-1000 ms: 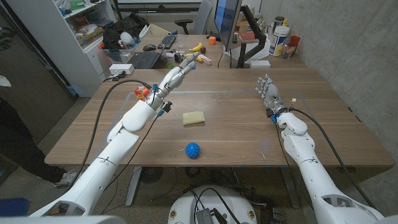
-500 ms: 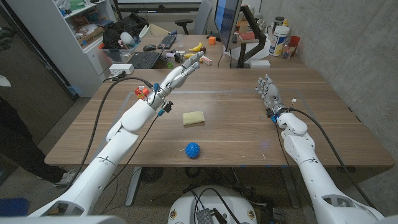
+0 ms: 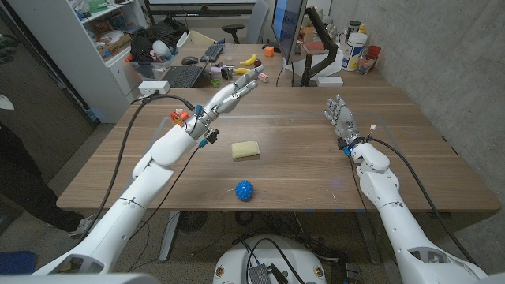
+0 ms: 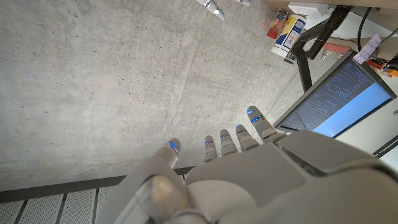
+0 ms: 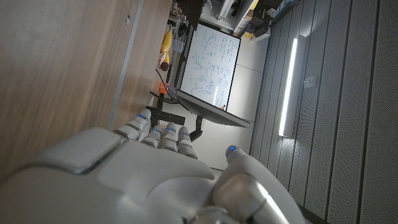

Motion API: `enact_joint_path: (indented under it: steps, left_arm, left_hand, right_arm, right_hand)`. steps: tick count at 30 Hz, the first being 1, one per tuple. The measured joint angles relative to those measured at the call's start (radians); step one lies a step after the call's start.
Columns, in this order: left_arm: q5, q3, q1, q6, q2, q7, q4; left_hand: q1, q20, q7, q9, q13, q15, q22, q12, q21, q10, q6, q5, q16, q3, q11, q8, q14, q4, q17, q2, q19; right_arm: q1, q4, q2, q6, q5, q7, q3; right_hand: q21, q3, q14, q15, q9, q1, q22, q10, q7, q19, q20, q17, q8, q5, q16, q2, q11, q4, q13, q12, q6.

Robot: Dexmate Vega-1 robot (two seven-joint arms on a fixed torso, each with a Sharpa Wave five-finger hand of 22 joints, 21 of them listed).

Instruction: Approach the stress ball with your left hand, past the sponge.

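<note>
the stress ball (image 3: pixel 245 190) lies near the table's (image 3: pixel 300 170) front edge, the sponge (image 3: pixel 245 150) just beyond it. farther back the left hand (image 3: pixel 234 88) hangs raised, fingers spread, empty. it should swing back and down, skirting the sponge rather than brushing it.

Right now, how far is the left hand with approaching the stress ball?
Nothing looks done yet. The left hand is raised over the table's far side, fingers apart, holding nothing, beyond the sponge. The stress ball lies untouched near the front edge. What is left: bringing the hand back past the sponge to the ball.
</note>
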Motion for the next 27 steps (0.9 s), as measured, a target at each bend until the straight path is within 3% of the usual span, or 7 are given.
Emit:
enact_joint_path:
  steps: [27]
  left_arm:
    - [0.002, -0.007, -0.014, -0.075, 0.027, -0.094, -0.016]
  left_hand:
    - [0.006, 0.0, -0.011, 0.0, 0.0, 0.005, 0.002, 0.0, -0.011, 0.007, 0.011, 0.0, -0.006, 0.004, -0.007, 0.0, 0.005, 0.004, 0.0, 0.001, 0.0]
  right_arm:
    - [0.006, 0.007, 0.002, 0.005, -0.006, -0.007, -0.009]
  right_hand:
    - [-0.004, -0.003, 0.0, 0.0, 0.0, 0.0, 0.0, 0.0, 0.0, 0.0, 0.0, 0.0, 0.0, 0.0, 0.0, 0.0, 0.0, 0.003, 0.0, 0.0, 0.0]
